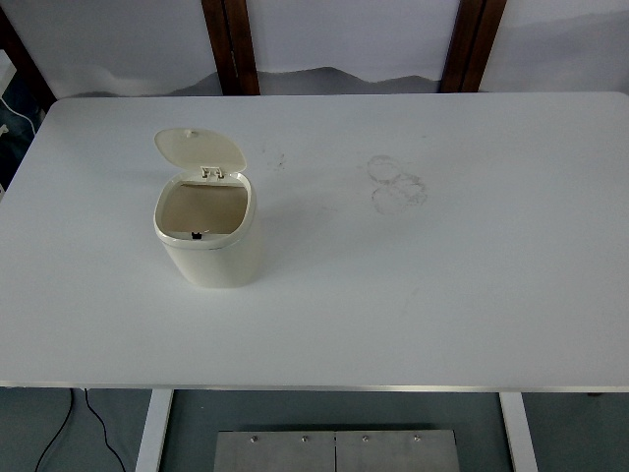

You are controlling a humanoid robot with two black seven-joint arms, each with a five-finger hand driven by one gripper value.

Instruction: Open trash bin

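Note:
A small cream trash bin (209, 251) stands upright on the left part of the white table (442, 295). Its lid (199, 148) is swung up and back on its hinge, standing open behind the mouth. The inside of the bin shows and looks empty. Neither of my hands is in the head view.
Faint ring marks (396, 183) stain the table right of centre. Two dark wooden posts (229, 44) stand behind the far edge. A cable (59, 433) hangs below the near edge at the left.

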